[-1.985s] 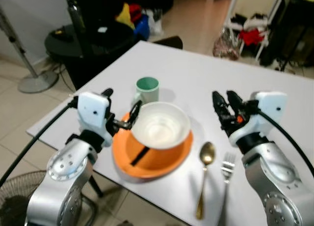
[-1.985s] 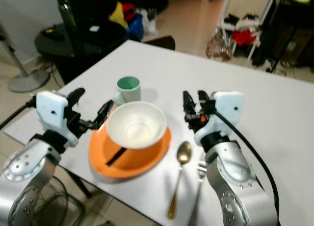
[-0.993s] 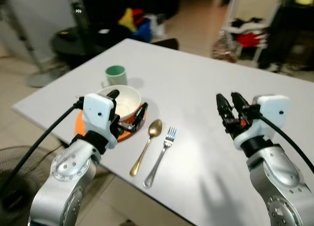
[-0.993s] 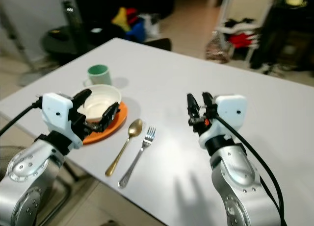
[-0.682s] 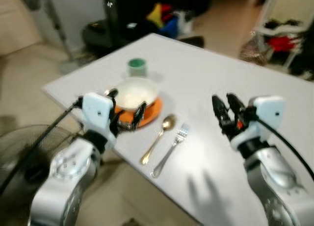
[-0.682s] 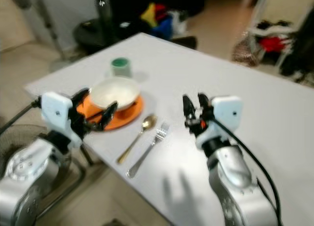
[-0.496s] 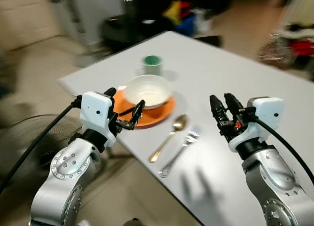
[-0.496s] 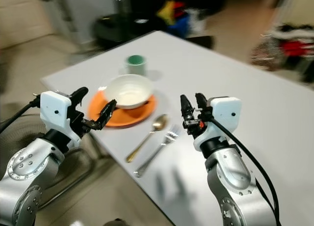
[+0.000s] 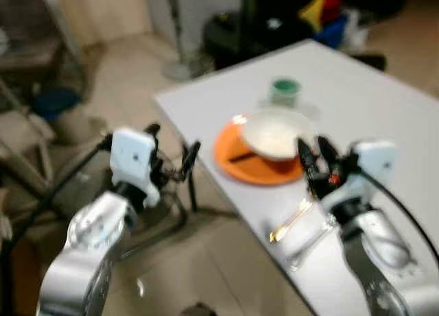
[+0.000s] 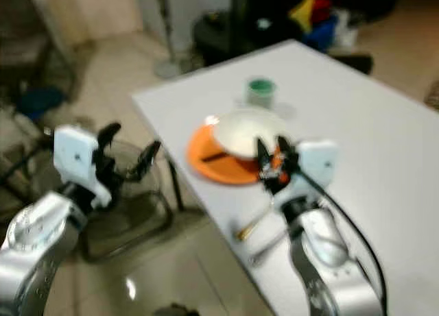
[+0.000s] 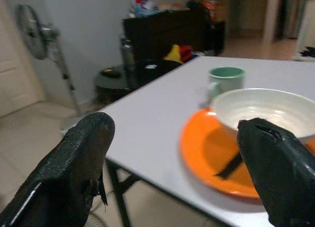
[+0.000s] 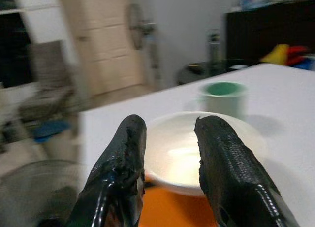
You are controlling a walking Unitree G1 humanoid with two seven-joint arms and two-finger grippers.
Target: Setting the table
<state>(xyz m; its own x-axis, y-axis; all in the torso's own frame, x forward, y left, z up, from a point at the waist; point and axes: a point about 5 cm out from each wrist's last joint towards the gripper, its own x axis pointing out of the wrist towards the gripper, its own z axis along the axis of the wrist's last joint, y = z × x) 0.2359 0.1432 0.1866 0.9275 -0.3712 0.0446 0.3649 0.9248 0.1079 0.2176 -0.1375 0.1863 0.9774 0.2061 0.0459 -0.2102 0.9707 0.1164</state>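
The white bowl (image 9: 276,132) sits on the orange plate (image 9: 255,158) near the corner of the white worktop (image 9: 384,103). The green mug (image 9: 284,90) stands just beyond the bowl. A gold spoon (image 9: 291,219) and a fork (image 9: 305,244) lie side by side on the robot's side of the plate, close to the worktop edge. A dark strip rests on the plate beside the bowl — it cannot be identified.

The right hand (image 9: 314,158) hovers above the near rim of the plate, fingers slightly parted and grasping nothing. The left hand (image 9: 173,153) is off the worktop, over the floor, fingers spread wide and released — also empty.

Risks from here:
- Both head views are blurred, which suggests the camera is in motion. Any reach made on this picture is likely to misjudge position.
- The right hand is close to the bowl. A sideways drift could knock the bowl off the plate or push the plate toward the edge.
- The spoon and fork lie near the edge. A brush from the right forearm could sweep them to the floor.
- A floor fan (image 9: 140,196) stands just beside the left hand, and a cable trails from that wrist; either could snag during a turn.

No brand, label or writing is legible in any view.
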